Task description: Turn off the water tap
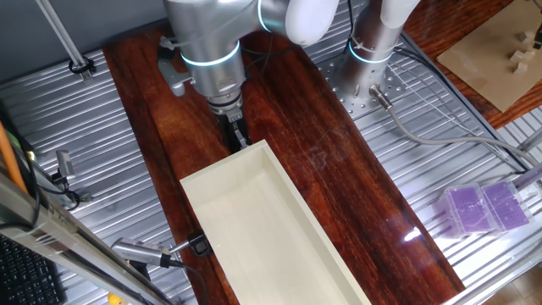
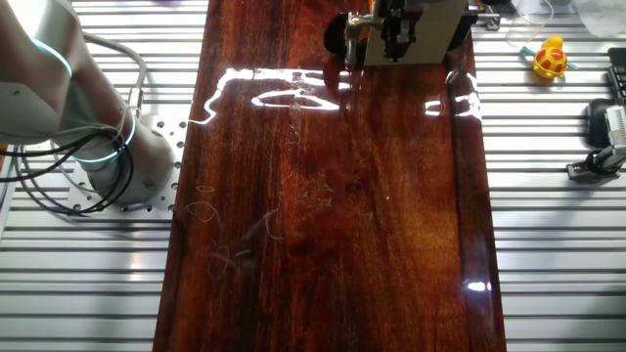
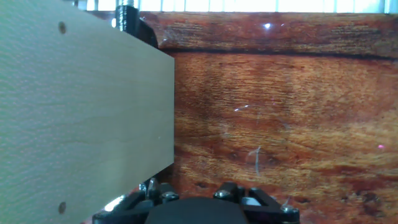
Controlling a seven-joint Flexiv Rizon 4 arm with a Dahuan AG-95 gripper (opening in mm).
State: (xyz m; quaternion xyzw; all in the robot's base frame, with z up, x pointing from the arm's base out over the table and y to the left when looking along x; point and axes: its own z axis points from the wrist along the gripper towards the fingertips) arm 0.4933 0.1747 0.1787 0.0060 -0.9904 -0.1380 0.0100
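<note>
I cannot make out the water tap in any view; it is hidden or too small to tell. My gripper [image 1: 238, 134] points down at the far end wall of a long cream box [image 1: 222, 180], its two dark fingers close together. In the other fixed view the gripper [image 2: 396, 37] is in front of that box end [image 2: 435, 39]. In the hand view the box's outer wall [image 3: 81, 106] fills the left side. Only the finger bases [image 3: 233, 190] show at the bottom edge, and nothing shows between them.
A black C-clamp [image 1: 196, 246] with a silver handle [image 1: 140, 252] grips the box's left wall; a clamp also shows in the hand view [image 3: 134, 22]. The arm's base [image 1: 373, 42] stands behind. A purple case [image 1: 484, 207] lies to the right. A yellow turtle toy [image 2: 551, 59] lies off the board.
</note>
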